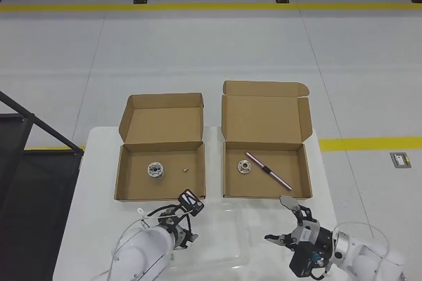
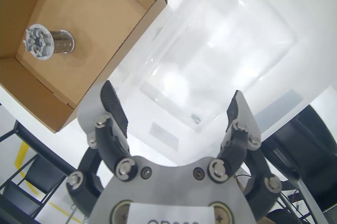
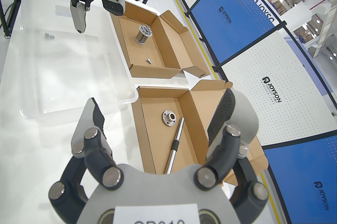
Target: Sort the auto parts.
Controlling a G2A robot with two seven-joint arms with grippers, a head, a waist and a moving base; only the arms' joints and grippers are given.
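One small bolt remains unsorted, lying in the clear tray toward its left side, close to a wall. The left gripper hangs above the tray, jaws spread wide and empty. The right gripper sits near the right box, likewise released. I'd worry that the bolt, round and smooth bright metal, rolls off the ribbed rubber pads, or that a finger clips the glossy tray wall. The matte cardboard left box holds a finned hub and a pin, the right box a flange and a slim rod.
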